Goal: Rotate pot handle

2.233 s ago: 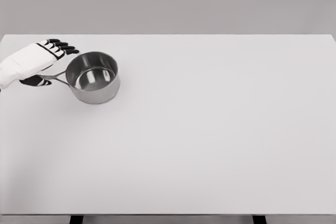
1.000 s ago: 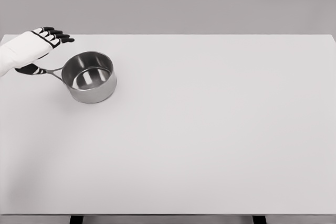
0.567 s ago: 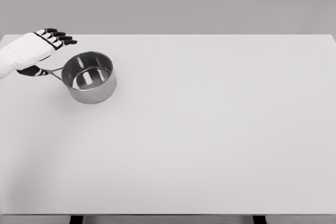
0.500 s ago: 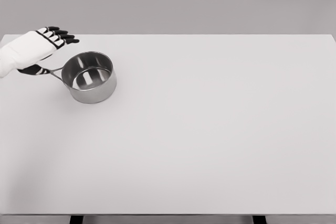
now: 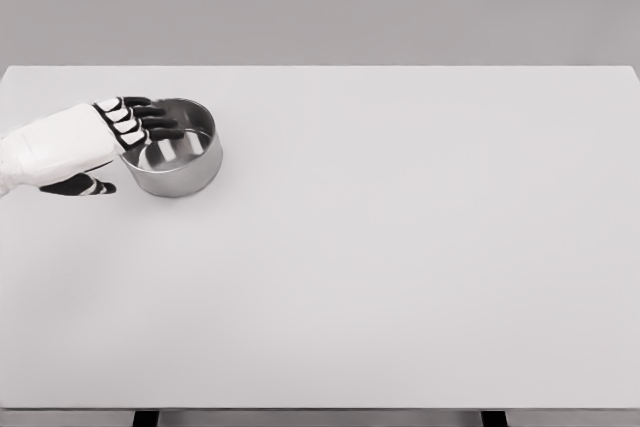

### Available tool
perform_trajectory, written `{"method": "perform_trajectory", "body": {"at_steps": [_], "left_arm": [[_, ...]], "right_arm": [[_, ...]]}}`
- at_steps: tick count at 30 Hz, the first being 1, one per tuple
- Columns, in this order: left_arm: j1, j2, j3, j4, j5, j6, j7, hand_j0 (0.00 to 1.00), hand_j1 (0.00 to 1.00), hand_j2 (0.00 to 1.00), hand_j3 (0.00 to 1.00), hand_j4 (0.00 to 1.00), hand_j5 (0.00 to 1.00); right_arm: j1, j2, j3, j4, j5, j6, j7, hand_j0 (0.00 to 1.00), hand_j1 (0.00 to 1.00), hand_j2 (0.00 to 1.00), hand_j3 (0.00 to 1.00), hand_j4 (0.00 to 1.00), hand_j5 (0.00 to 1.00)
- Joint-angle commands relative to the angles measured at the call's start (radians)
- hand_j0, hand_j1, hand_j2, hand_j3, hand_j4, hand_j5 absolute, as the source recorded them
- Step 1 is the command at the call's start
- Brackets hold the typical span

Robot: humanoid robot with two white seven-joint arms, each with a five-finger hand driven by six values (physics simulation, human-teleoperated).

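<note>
Your left hand (image 5: 75,137) hovers with fingers (image 5: 150,121) spread and holding nothing over the near-left rim of the pot (image 5: 178,157) at the bench's (image 5: 400,247) far-left, hiding the handle, so you likely have the turn yet to finish.

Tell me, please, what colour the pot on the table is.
Shiny silver metal; the pot shows best in the head view.

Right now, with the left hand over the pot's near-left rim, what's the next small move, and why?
Probably draw the left hand back left and lower it toward the handle side. Its fingers are spread over the pot rim and hold nothing, the thumb hangs beside the wall, and the handle is hidden under the hand, so no grip shows.
</note>
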Motion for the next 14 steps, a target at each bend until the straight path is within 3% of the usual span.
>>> {"method": "perform_trajectory", "body": {"at_steps": [1,4,7,8,14], "left_arm": [[0.003,-0.027,-0.026,-0.025,0.011,0.001,-0.012,1.00,1.00,1.00,1.00,1.00,1.00],[0.009,-0.199,-0.029,-0.026,0.014,0.001,-0.158,1.00,1.00,1.00,1.00,1.00,1.00],[0.049,-0.242,-0.023,-0.032,0.021,0.001,-0.305,1.00,1.00,1.00,1.00,1.00,1.00],[0.072,-0.256,-0.021,-0.034,0.021,0.001,-0.308,1.00,1.00,1.00,1.00,1.00,1.00],[0.074,-0.260,0.016,-0.035,0.021,0.001,-0.310,1.00,1.00,1.00,1.00,1.00,1.00]], "right_arm": [[0.000,0.000,0.000,0.000,-0.001,0.000,0.000,1.00,1.00,1.00,1.00,1.00,1.00],[0.002,0.000,0.000,0.000,-0.001,0.000,0.000,1.00,1.00,1.00,1.00,1.00,1.00],[0.002,0.000,0.000,0.000,-0.001,0.000,0.000,1.00,1.00,1.00,1.00,1.00,1.00],[0.000,0.000,0.000,0.000,-0.001,0.000,0.000,1.00,1.00,1.00,1.00,1.00,1.00],[0.002,0.000,0.000,0.000,-0.001,0.000,0.000,1.00,1.00,1.00,1.00,1.00,1.00]]}}
